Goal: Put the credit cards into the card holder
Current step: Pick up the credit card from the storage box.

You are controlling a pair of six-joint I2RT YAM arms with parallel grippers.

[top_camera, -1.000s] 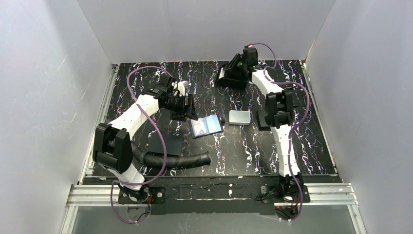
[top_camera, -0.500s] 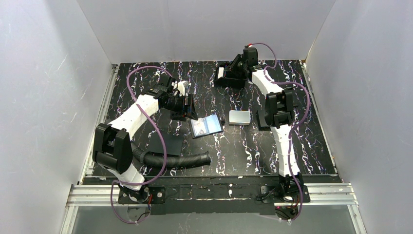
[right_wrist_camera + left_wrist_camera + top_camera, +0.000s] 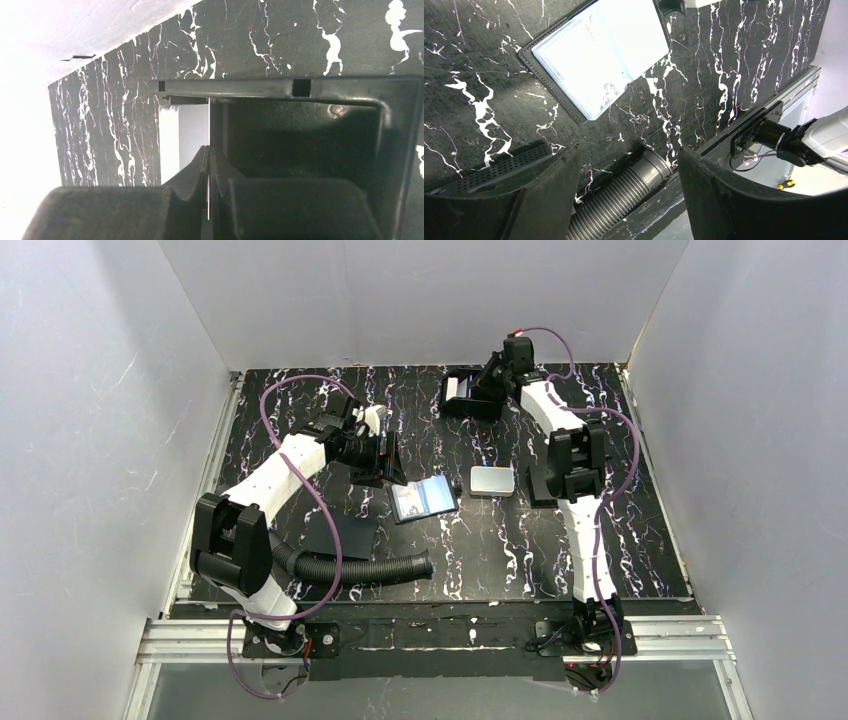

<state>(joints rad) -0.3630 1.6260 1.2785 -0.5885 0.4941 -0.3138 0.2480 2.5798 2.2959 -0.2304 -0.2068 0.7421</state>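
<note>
1. Card holder (image 3: 551, 78) lies open and flat around mid-tabletop (image 3: 480, 560), a touch left of ctr. Its black stitched rim shows on the side facing the near edge.
2. Clear plastic sleeves lie on the open holder, covering most of it. From the top cam they look blue and whitish; the L wrist cam washes them out, so I can't tell how many there are.
3. Several pale cards are up at the far edge, right of ctr, standing on edge inside a black tray (image 3: 300, 87) next to a divider.
4. R gripper (image 3: 208, 155) is reaching down into that tray. Its fingers are pressed together with a thin white edge between them, so it's pinching a pale card.
5. L gripper (image 3: 629, 149) hangs just left of the card holder, on its far side, above the tabletop. Its fingers are spread wide, nothing is betw them, and it's not touching the holder.
6. Silver case (image 3: 492, 480) sits just right of the holder, lying flat, w/ a small gap between the two.
7. Flat black pad (image 3: 345, 533) is toward the near-left corner, partly under the L arm.
8. Corrugated hose (image 3: 370, 568) runs along the near edge, crossing the pad's near side, its open end pointing right.
</note>
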